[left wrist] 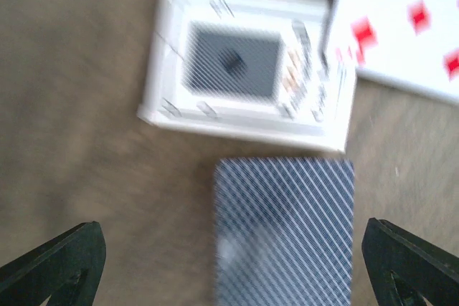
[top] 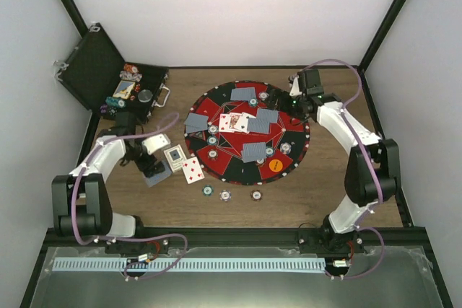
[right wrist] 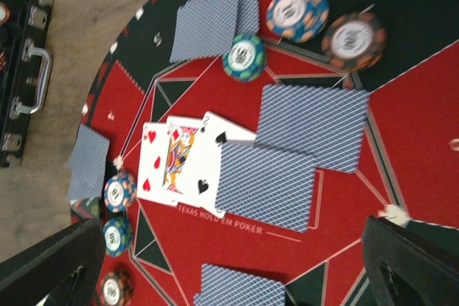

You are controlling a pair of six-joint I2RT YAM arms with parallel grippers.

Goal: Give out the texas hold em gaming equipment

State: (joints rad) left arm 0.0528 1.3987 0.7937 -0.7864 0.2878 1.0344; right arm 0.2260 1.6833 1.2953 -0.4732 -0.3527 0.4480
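On the wooden table a face-down grey-blue card (left wrist: 283,227) lies between the spread fingers (left wrist: 57,266) of my left gripper (left wrist: 233,266), which is open and holds nothing. Just beyond it are a white card box (left wrist: 247,69) and a face-up diamonds card (left wrist: 409,26). My right gripper (right wrist: 233,263) hangs open above the round mat (right wrist: 423,127), over three face-up cards (right wrist: 179,163) and overlapping face-down cards (right wrist: 265,184). Striped chips (right wrist: 297,12) sit near more face-down cards (right wrist: 208,23). From above, the left gripper (top: 153,171) is left of the mat (top: 216,156) and the right gripper (top: 296,102) is at its far right.
The black case (top: 108,77) stands open at the back left with chips inside. Three loose chips (top: 225,195) lie on the table in front of the mat. An orange button disc (top: 275,165) rests on the mat's near right. Black frame posts edge the table.
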